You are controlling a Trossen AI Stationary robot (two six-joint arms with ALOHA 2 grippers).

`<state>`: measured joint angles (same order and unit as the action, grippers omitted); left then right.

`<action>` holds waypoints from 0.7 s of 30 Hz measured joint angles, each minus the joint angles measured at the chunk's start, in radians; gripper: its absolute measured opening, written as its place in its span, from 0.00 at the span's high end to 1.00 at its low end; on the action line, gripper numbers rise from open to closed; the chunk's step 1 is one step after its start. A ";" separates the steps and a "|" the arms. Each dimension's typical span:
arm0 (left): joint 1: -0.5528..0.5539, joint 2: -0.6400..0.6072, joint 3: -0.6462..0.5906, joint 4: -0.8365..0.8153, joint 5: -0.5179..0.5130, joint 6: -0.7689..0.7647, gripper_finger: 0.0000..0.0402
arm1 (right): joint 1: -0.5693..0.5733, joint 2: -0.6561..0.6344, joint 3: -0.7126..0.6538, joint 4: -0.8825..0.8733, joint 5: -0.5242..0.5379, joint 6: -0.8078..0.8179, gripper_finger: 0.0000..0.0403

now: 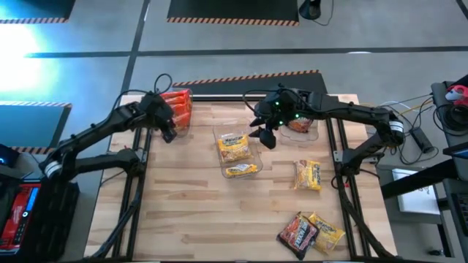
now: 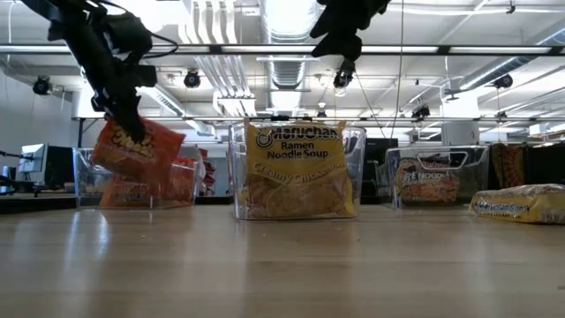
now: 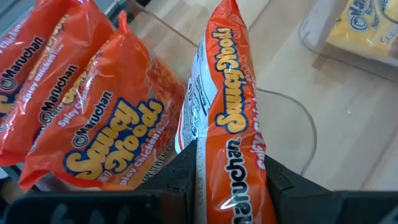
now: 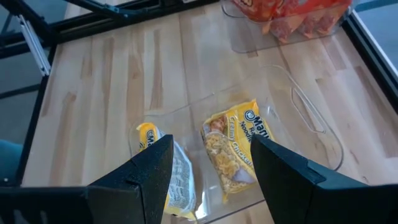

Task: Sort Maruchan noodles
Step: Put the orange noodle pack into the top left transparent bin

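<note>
1. Surface: pale wood-plank table (image 1: 190, 212) on a dark frame; grey floor with striped hazard tape around it. Low view: open hall behind, ceiling light strips, ducts, monitors at the sides.
2. 3 clear bins along the far half: left bin (image 1: 178, 109) with orange packets, middle bin (image 1: 235, 150) with yellow packets, right bin (image 1: 301, 126) with a dark-printed packet.
3. Left gripper (image 3: 231, 165) above the left bin's near edge, clamped on an orange packet (image 3: 229, 112); packet held edge-on, long axis running straight out from the fingers, hanging down toward the bin in the low view.
4. 3 more orange packets (image 3: 106, 143) lying overlapped in the left bin, long axes roughly parallel, tilted.
5. Right gripper (image 4: 211, 168) raised over the middle bin, fingers spread, nothing between them.
6. Loose on the table, right side: 1 yellow packet (image 1: 308, 175) mid-table; near the front edge, 1 dark packet (image 1: 296, 232) just beside another yellow packet (image 1: 327, 232), both skewed diagonally.
</note>
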<state>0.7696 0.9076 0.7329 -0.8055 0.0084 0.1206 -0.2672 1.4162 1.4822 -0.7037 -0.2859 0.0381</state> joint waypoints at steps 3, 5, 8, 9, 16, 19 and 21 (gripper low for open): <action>0.001 0.011 0.000 0.003 0.038 0.027 0.81 | 0.000 0.000 0.000 0.003 0.000 -0.009 0.50; 0.001 0.017 0.000 0.011 0.073 0.062 0.81 | 0.000 0.001 0.000 0.005 0.000 -0.011 0.50; 0.001 0.033 0.000 0.026 0.088 0.094 0.81 | 0.000 0.003 0.000 0.005 0.000 -0.012 0.50; 0.001 0.041 0.000 0.030 0.088 0.099 0.81 | 0.000 0.003 0.000 0.005 0.000 -0.011 0.50; 0.001 0.105 -0.001 0.036 0.089 0.097 0.81 | -0.002 0.004 0.001 0.021 0.004 0.016 0.50; 0.003 0.124 0.000 0.040 0.086 0.090 0.81 | -0.004 0.004 0.002 0.049 0.028 0.086 0.50; 0.009 0.123 0.000 0.035 0.085 0.082 0.79 | -0.004 0.005 0.002 0.057 0.031 0.108 0.50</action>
<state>0.7790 1.0310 0.7326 -0.7701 0.0937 0.2022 -0.2714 1.4213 1.4837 -0.6469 -0.2552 0.1465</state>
